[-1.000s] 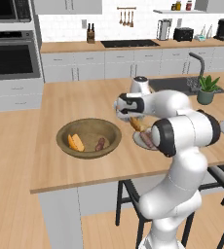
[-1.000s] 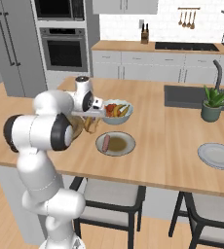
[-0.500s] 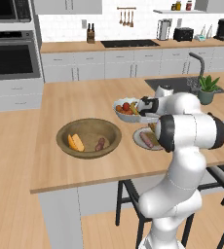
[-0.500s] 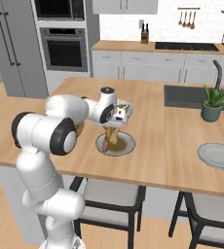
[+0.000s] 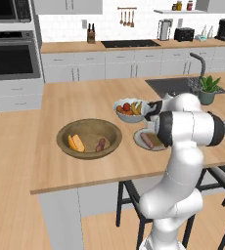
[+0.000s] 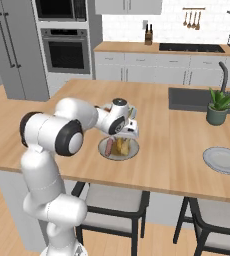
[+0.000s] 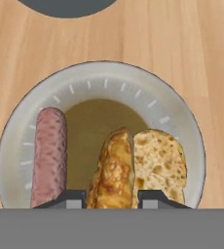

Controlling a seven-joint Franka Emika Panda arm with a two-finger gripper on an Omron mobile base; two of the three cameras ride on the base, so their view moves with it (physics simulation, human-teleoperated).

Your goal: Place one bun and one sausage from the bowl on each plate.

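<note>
**Bun over the near plate, one set still in the bowl**

Item: bun (image 7: pixel 115 170), lower centre of the hand view. My claw (image 7: pixel 111 198) has a tip on either side of its golden half; the paler half lies just to the right. I judge the claw to be pinching the bun, partly closed, though whether the bun already rests on the plate I cannot tell.

Item: near plate (image 7: pixel 182 126), centre of the hand view, carrying a sausage (image 7: pixel 49 153) on its left side.

Item: bowl (image 5: pixel 89 138), left of centre in the left base view, holding another bun (image 5: pixel 76 143) and sausage (image 5: pixel 101 145).

Item: second plate (image 6: pixel 223 160), right edge of the right base view, bare, well apart on the worktop (image 6: pixel 177 150).

Handling, my judgement: buns are light and soft, so pinch gently across the middle. Sausages are firmer, round, and likely to roll; take them across the width at mid-length.
</note>
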